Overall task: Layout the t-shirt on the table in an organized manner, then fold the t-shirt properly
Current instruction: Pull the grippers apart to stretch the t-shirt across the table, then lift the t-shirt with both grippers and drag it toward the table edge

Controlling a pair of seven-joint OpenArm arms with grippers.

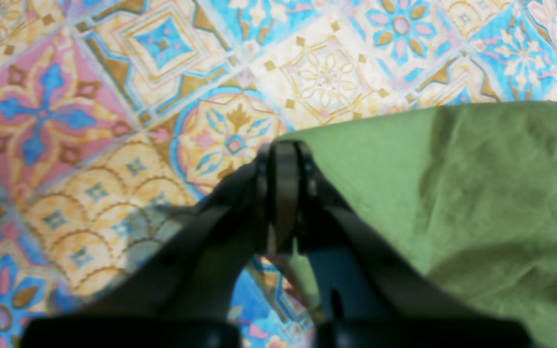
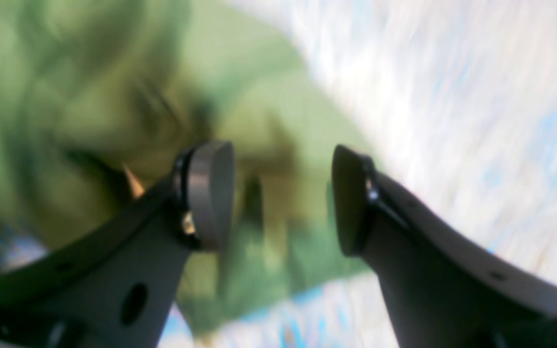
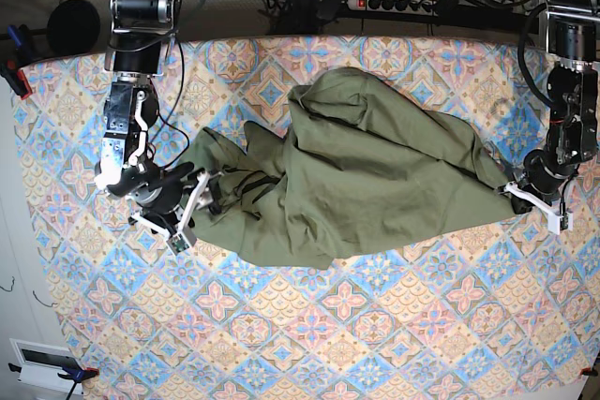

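Base view sets the right gripper (image 3: 192,205) against the rumpled end of the t-shirt (image 3: 356,175), its two dark fingers spread apart and nothing between them. Its wrist view, heavily blurred, shows the same: the two pads (image 2: 211,193) stand well apart with only smeared green cloth (image 2: 90,96) behind the gap, and whether they touch the fabric cannot be told. From there the arm (image 3: 131,100) rises toward the far edge of the table (image 3: 309,334).

At the opposite end of the t-shirt, the left gripper (image 3: 536,201) sits at the narrow tip of the cloth. Its wrist view shows the fingers (image 1: 285,193) pressed together, clenched at the corner of the green fabric (image 1: 452,193); the pinch itself is hidden behind the fingers, though the cloth edge runs straight into them. Patterned tiles (image 1: 114,121) lie bare beside that corner.

Between the two grippers the t-shirt lies across the table's middle, bunched and deeply folded near the right gripper, smoother and tapering toward the left one.
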